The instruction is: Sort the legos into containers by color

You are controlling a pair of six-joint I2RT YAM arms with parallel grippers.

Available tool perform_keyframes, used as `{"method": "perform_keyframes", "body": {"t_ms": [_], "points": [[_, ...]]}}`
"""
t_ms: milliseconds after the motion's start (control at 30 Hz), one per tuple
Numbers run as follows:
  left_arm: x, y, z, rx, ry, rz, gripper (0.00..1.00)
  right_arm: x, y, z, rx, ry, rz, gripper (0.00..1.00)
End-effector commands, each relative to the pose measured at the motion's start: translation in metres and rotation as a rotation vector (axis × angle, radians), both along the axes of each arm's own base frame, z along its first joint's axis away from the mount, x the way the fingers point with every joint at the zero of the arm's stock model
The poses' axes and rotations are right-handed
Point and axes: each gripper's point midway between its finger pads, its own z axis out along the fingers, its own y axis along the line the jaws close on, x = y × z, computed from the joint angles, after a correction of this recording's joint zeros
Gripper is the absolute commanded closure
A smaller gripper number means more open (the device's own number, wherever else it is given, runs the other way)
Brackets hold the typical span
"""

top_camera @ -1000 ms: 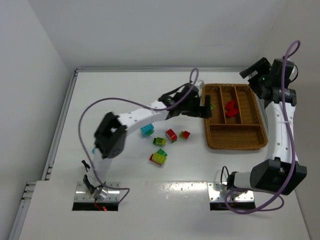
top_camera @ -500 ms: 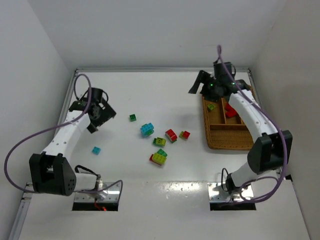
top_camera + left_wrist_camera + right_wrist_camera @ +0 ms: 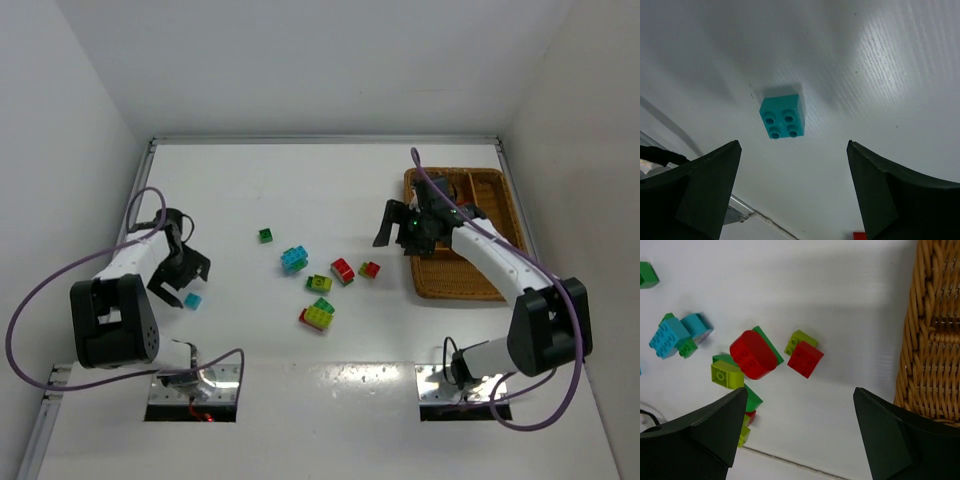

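A single cyan-blue lego (image 3: 192, 300) (image 3: 782, 116) lies at the left of the table. My left gripper (image 3: 183, 282) (image 3: 792, 165) hovers open just beside it, holding nothing. More legos lie mid-table: a small green one (image 3: 265, 235), a cyan stack (image 3: 293, 259) (image 3: 675, 335), a yellow-green one (image 3: 318, 283) (image 3: 722, 374), a rounded red one (image 3: 342, 270) (image 3: 752, 354), a red square one (image 3: 369, 269) (image 3: 805, 359) and a mixed stack (image 3: 318, 314). My right gripper (image 3: 396, 238) (image 3: 800, 405) is open and empty, between the red legos and the wicker containers (image 3: 505, 205) (image 3: 935, 340).
The right arm crosses over the tray and hides some of its compartments. A raised rail (image 3: 125, 230) runs along the table's left edge, close to the left gripper. White walls close in the table on three sides.
The left arm has swung from the tray across to the far left and come down by the cyan lego. The right arm has come from the back right over the tray toward the red legos.
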Motion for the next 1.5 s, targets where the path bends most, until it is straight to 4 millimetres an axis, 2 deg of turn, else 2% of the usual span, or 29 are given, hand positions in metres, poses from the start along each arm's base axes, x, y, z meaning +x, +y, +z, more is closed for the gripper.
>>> {"method": "perform_keyframes", "body": {"t_ms": [0, 33, 167, 333, 433, 533, 567, 767, 867, 933, 967, 1000, 1033, 1067, 1100, 1133, 1200, 1233, 1267, 1300, 1333, 1367, 1400, 1433, 1467], "points": [[0.009, 0.0, -0.009, -0.013, -0.044, 0.045, 0.07, 0.002, 0.01, 0.013, 0.045, -0.068, 0.059, 0.13], [0.012, 0.001, -0.011, -0.014, -0.051, 0.057, 0.09, 0.002, 0.01, 0.013, 0.045, -0.067, 0.059, 0.13], [0.0, -0.008, -0.038, -0.06, 0.041, 0.094, 0.11, 0.0, 0.009, 0.011, 0.033, -0.065, 0.075, 0.13], [-0.006, -0.003, -0.057, -0.027, 0.04, 0.129, 0.21, -0.002, 0.008, 0.013, 0.028, -0.069, 0.083, 0.13], [-0.006, 0.002, -0.057, 0.004, 0.041, 0.144, 0.25, -0.001, 0.008, 0.019, 0.031, -0.08, 0.083, 0.13], [-0.002, 0.005, -0.053, 0.017, 0.012, 0.145, 0.37, -0.002, 0.004, 0.02, 0.014, -0.084, 0.071, 0.13], [-0.005, 0.006, -0.055, 0.025, 0.022, 0.145, 0.44, 0.0, 0.005, 0.026, 0.019, -0.103, 0.071, 0.13], [-0.005, 0.007, -0.051, 0.033, 0.005, 0.088, 0.59, -0.004, -0.002, 0.03, -0.007, -0.105, 0.053, 0.13], [0.001, 0.008, -0.047, 0.032, -0.027, 0.041, 0.65, -0.004, -0.004, 0.035, -0.009, -0.126, 0.048, 0.13], [0.011, -0.003, -0.04, 0.018, -0.053, -0.04, 0.71, -0.008, -0.008, 0.035, -0.024, -0.114, 0.025, 0.13], [0.028, -0.011, -0.028, 0.006, -0.105, -0.124, 0.78, -0.007, -0.012, 0.039, -0.037, -0.133, 0.012, 0.13], [0.038, -0.021, -0.02, -0.001, -0.13, -0.197, 0.82, -0.007, -0.011, 0.043, -0.027, -0.141, 0.002, 0.13], [0.05, -0.045, -0.011, -0.007, -0.16, -0.309, 0.83, -0.007, -0.02, 0.048, -0.04, -0.156, -0.024, 0.13], [0.07, -0.059, 0.014, -0.005, -0.232, -0.387, 0.84, -0.005, -0.026, 0.052, -0.06, -0.177, -0.063, 0.13], [0.077, -0.091, 0.025, -0.026, -0.268, -0.498, 0.84, -0.006, -0.031, 0.055, -0.076, -0.186, -0.078, 0.13], [0.096, -0.111, 0.053, -0.034, -0.353, -0.556, 0.84, -0.005, -0.041, 0.065, -0.109, -0.216, -0.124, 0.13], [0.108, -0.152, 0.078, -0.091, -0.431, -0.675, 0.84, -0.004, -0.053, 0.072, -0.121, -0.235, -0.19, 0.13], [0.107, -0.184, 0.088, -0.121, -0.454, -0.759, 0.84, -0.006, -0.067, 0.072, -0.157, -0.232, -0.249, 0.13], [0.121, -0.205, 0.115, -0.119, -0.525, -0.825, 0.88, -0.005, -0.074, 0.077, -0.158, -0.248, -0.294, 0.13], [0.126, -0.229, 0.115, -0.153, -0.529, -0.891, 0.89, -0.008, -0.08, 0.086, -0.143, -0.28, -0.336, 0.13], [0.119, -0.262, 0.121, -0.181, -0.541, -0.985, 0.89, -0.011, -0.089, 0.084, -0.136, -0.277, -0.402, 0.13], [0.121, -0.283, 0.129, -0.199, -0.566, -1.054, 0.91, -0.013, -0.092, 0.086, -0.118, -0.283, -0.43, 0.13], [0.122, -0.314, 0.149, -0.258, -0.622, -1.128, 0.91, -0.016, -0.095, 0.093, -0.097, -0.305, -0.456, 0.13], [0.118, -0.335, 0.152, -0.291, -0.625, -1.184, 0.93, -0.015, -0.103, 0.097, -0.084, -0.317, -0.531, 0.13], [0.107, -0.368, 0.136, -0.329, -0.589, -1.263, 0.93, -0.021, -0.106, 0.096, -0.087, -0.302, -0.562, 0.13]]}}
